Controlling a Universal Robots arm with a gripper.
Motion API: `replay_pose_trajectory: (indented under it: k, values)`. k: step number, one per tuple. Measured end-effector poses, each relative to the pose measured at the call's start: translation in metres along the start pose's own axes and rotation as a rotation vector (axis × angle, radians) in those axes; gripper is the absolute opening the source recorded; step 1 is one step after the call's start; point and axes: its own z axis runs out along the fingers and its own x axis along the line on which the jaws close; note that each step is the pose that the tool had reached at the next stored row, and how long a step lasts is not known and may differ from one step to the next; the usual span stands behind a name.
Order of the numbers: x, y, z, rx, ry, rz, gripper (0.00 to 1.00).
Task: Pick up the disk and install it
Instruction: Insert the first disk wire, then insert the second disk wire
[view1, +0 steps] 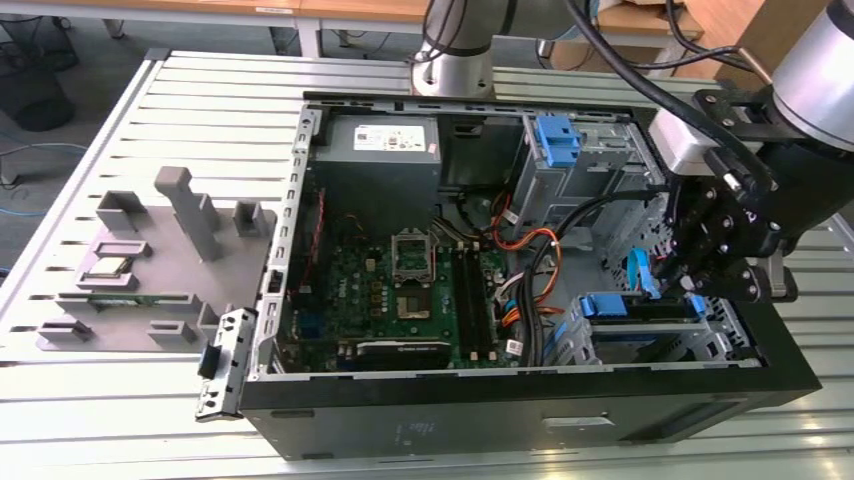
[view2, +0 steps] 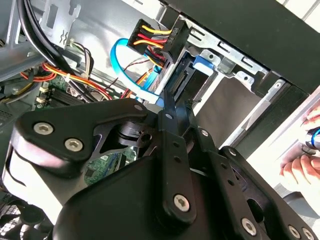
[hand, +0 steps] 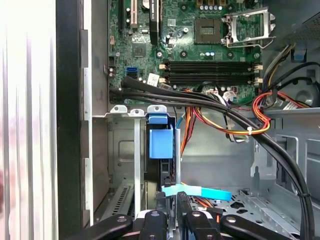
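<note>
The disk (view1: 638, 306) stands on edge in the lower drive cage at the front of the open computer case (view1: 534, 395), on the exterior view's right. Its blue carrier tab (hand: 161, 142) shows between the cage's silver rails, and the blue carrier (view2: 201, 62) also shows in the second wrist view. My gripper (view1: 683, 288) hangs right over that cage. Its black fingers (hand: 156, 220) are drawn together, with the tips (view2: 168, 102) at the disk's cable end. A light blue data cable (hand: 197, 191) crosses just beyond the tips.
A power plug with yellow, red and black wires (view2: 155, 40) hangs by the disk. Thick black cables (hand: 235, 117) cross above the cage. There is a blue bracket (view1: 558, 140) in the upper bay, a grey power supply (view1: 380, 140) and a grey fixture (view1: 147, 260). A person's hand (view2: 300, 167) is outside the case.
</note>
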Motion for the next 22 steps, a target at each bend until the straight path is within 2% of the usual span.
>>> replay_pose_trajectory:
  k: [6,22]
  values:
    - [-0.0002,-0.0001,-0.0088,-0.0004,-0.0002,0.0,0.24]
    - [-0.0003,-0.0002,-0.0148,-0.0004,-0.0005,0.0,0.24]
